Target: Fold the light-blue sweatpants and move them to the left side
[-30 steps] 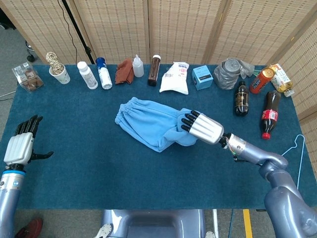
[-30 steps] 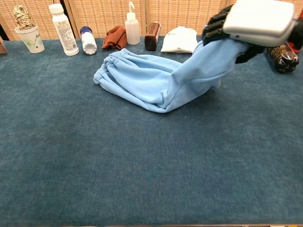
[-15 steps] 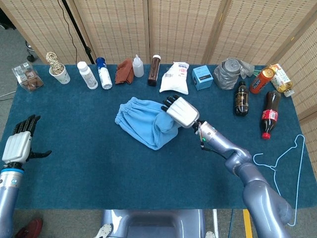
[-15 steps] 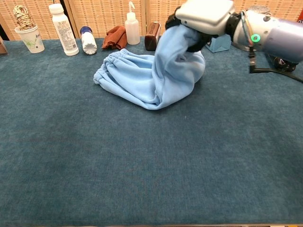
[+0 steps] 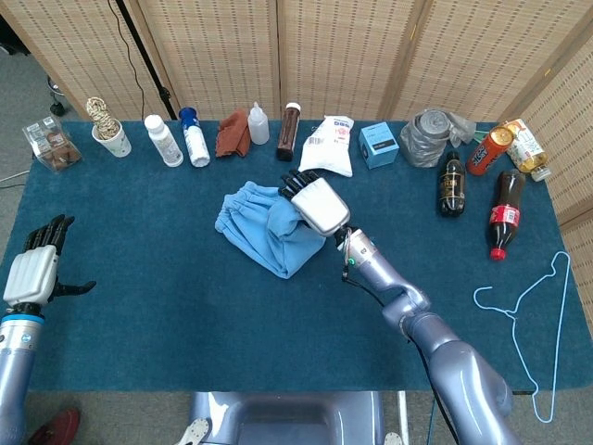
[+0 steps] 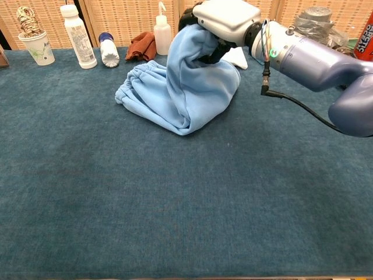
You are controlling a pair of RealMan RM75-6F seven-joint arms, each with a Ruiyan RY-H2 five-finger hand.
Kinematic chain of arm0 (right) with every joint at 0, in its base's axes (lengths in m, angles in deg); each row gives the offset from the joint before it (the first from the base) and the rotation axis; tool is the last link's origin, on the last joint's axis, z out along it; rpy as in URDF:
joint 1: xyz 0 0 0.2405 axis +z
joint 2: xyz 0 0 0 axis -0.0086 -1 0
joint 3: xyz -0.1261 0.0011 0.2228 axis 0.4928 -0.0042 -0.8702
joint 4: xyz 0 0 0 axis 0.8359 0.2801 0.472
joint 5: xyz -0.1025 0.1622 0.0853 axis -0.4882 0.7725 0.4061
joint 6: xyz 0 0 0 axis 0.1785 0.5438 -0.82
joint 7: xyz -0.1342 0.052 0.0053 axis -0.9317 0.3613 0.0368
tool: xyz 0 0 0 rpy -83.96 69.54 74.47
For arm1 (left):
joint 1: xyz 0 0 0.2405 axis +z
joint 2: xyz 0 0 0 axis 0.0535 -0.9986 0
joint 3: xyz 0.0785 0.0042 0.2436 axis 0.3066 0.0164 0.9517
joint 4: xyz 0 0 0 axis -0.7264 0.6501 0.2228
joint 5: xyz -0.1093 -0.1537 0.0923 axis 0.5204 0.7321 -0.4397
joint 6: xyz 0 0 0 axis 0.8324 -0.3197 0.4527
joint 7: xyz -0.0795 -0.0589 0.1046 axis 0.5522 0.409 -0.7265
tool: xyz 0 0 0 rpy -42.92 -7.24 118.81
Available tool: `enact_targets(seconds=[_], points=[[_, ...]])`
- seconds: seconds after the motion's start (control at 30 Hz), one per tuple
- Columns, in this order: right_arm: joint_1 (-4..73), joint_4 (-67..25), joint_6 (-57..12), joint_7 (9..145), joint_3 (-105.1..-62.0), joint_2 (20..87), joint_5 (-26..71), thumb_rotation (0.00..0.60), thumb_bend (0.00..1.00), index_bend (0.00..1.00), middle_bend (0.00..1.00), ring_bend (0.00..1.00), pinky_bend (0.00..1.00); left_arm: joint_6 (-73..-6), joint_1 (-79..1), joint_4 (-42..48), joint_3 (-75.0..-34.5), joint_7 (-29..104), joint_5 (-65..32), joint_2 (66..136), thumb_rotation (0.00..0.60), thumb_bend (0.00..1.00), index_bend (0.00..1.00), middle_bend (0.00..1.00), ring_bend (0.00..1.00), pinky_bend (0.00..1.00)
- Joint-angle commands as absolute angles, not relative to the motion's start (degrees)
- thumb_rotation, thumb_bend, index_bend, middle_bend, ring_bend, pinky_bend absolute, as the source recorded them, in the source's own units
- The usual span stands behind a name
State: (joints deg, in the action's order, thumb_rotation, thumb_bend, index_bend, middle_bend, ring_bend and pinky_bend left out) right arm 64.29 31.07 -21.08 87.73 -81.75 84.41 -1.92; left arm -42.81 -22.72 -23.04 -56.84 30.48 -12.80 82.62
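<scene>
The light-blue sweatpants (image 5: 264, 232) (image 6: 175, 93) lie bunched at the table's middle, waistband end toward the left. My right hand (image 5: 312, 199) (image 6: 218, 20) grips the leg end and holds it lifted above the rest of the pants, so the cloth hangs down in a fold over the pile. My left hand (image 5: 35, 269) hovers open at the table's far left edge, fingers apart, holding nothing; the chest view does not show it.
Along the back edge stand a paper cup (image 5: 112, 137), white bottles (image 5: 163, 139), a brown cloth (image 5: 232, 133), a squeeze bottle (image 6: 162, 35), a white pouch (image 5: 328, 146) and a blue box (image 5: 378, 145). Soda bottles (image 5: 505, 213) sit at the right, a wire hanger (image 5: 528, 306) in front of them.
My right hand has carried the pants' leg end leftward and up over the pile, doubling the cloth over itself. The left hand has stayed put.
</scene>
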Motion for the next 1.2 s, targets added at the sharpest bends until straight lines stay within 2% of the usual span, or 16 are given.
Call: enact_targets(seconds=[0.03, 0.17, 0.3, 0.47, 0.63, 0.8, 0.9, 1.03, 1.2], points=[[64.4, 28.5, -20.0, 82.7, -85.9, 85.7, 2.5, 0.6, 0.0, 0.0, 0.0, 0.0, 0.0, -42.9, -22.7, -23.1, -56.8, 30.6, -13.0, 82.6, 0.6, 0.0, 0.0, 0.0, 0.0, 0.0], [64.4, 25.8, -20.1, 77.5, -89.6, 86.1, 6.3, 0.6, 0.0, 0.0, 0.0, 0.0, 0.0, -43.1, -22.5, -23.1, -56.8, 30.9, -13.3, 82.6, 0.6, 0.0, 0.0, 0.0, 0.0, 0.0], [64.0, 22.6, -20.7, 75.9, -90.7, 84.7, 7.2, 0.6, 0.0, 0.0, 0.0, 0.0, 0.0, -43.2, -22.4, -23.0, -56.8, 31.3, -13.5, 82.5, 0.6, 0.0, 0.0, 0.0, 0.0, 0.0], [61.2, 12.0, -23.4, 75.7, -91.7, 78.6, 7.7, 0.6, 0.0, 0.0, 0.0, 0.0, 0.0, -43.1, -22.4, -22.4, -56.7, 32.9, -15.5, 82.6, 0.6, 0.0, 0.0, 0.0, 0.0, 0.0], [54.5, -4.9, -24.8, 74.4, -90.0, 66.4, 7.8, 0.6, 0.0, 0.0, 0.0, 0.0, 0.0, -43.5, -22.5, -19.6, -56.1, 37.3, -21.9, 83.6, 0.6, 0.0, 0.0, 0.0, 0.0, 0.0], [46.1, -19.4, -25.5, 75.9, -86.0, 52.8, 7.6, 0.6, 0.0, 0.0, 0.0, 0.0, 0.0, -44.5, -24.7, -14.3, -55.3, 40.2, -31.5, 86.3, 0.6, 0.0, 0.0, 0.0, 0.0, 0.0], [42.2, -23.2, -26.5, 78.8, -83.3, 47.6, 6.0, 0.6, 0.0, 0.0, 0.0, 0.0, 0.0, -44.9, -27.2, -10.3, -55.3, 41.4, -37.1, 88.3, 0.6, 0.0, 0.0, 0.0, 0.0, 0.0], [39.2, -24.4, -27.8, 81.6, -80.8, 44.1, 3.9, 0.6, 0.0, 0.0, 0.0, 0.0, 0.0, -44.0, -30.0, -7.5, -55.7, 42.3, -40.3, 89.7, 0.6, 0.0, 0.0, 0.0, 0.0, 0.0], [34.4, -23.1, -29.7, 88.5, -76.6, 39.3, 0.4, 0.6, 0.0, 0.0, 0.0, 0.0, 0.0, -38.2, -37.2, -4.0, -58.2, 40.6, -41.4, 92.1, 0.6, 0.0, 0.0, 0.0, 0.0, 0.0]])
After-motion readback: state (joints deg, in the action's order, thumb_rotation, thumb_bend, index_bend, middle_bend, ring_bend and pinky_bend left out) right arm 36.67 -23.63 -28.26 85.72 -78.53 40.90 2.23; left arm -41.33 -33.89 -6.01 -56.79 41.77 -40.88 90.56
